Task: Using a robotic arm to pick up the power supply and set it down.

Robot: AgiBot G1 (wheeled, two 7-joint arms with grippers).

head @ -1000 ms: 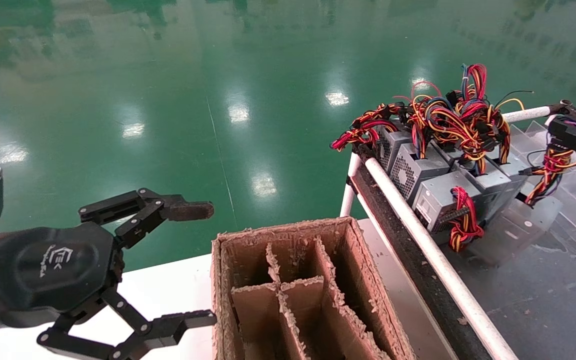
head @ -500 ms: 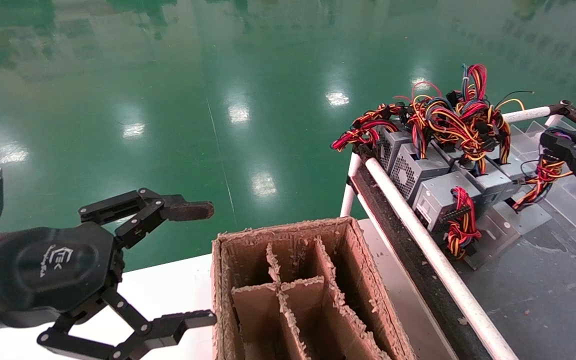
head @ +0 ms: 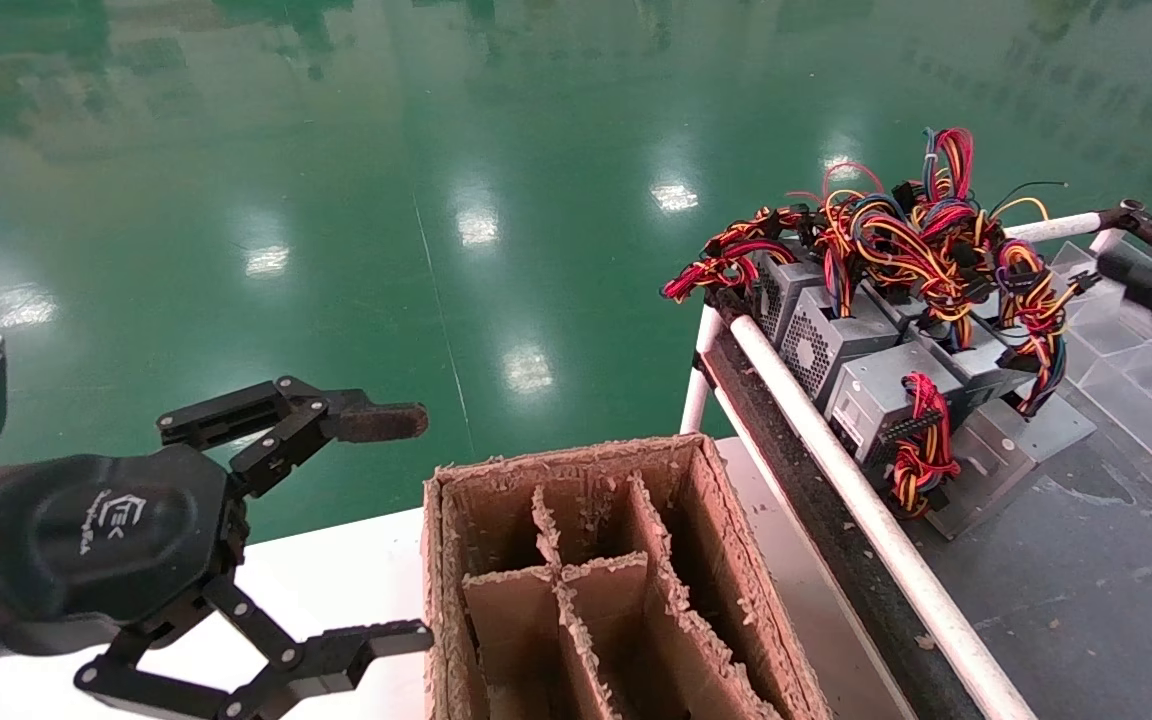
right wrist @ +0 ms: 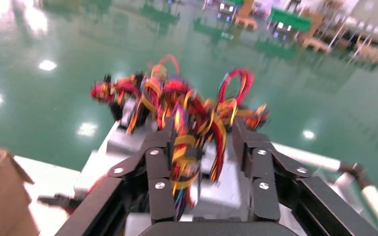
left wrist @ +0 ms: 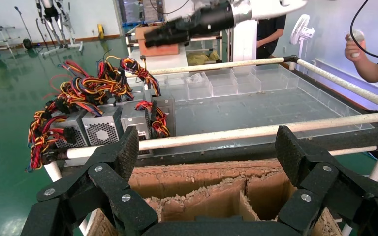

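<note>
The power supply (head: pixel 991 445), a grey metal box, rests on the dark bench at the near end of a row of like units (head: pixel 841 340). Its bundle of red, yellow and purple wires (head: pixel 1031 300) droops over it. My right gripper (head: pixel 1118 268) hovers just right of that bundle, open and holding nothing. In the right wrist view the wires (right wrist: pixel 189 142) and the grey box (right wrist: pixel 216 191) lie beyond the right gripper (right wrist: pixel 204 130), seen through its spread fingers. My left gripper (head: pixel 401 530) is parked open at the lower left, beside the cardboard box (head: pixel 696 560).
A divided cardboard box (left wrist: pixel 202 189) stands in front of the left gripper (left wrist: pixel 206 152). A white pipe rail (head: pixel 836 470) edges the bench. Clear plastic trays (head: pixel 1136 370) lie behind the supplies. A person's hand (left wrist: pixel 362 49) shows past the bench's far side.
The right gripper lowered the supply onto the bench, let go of the wire bundle and drew back to the right. The wires fell over the box. The left arm has not moved.
</note>
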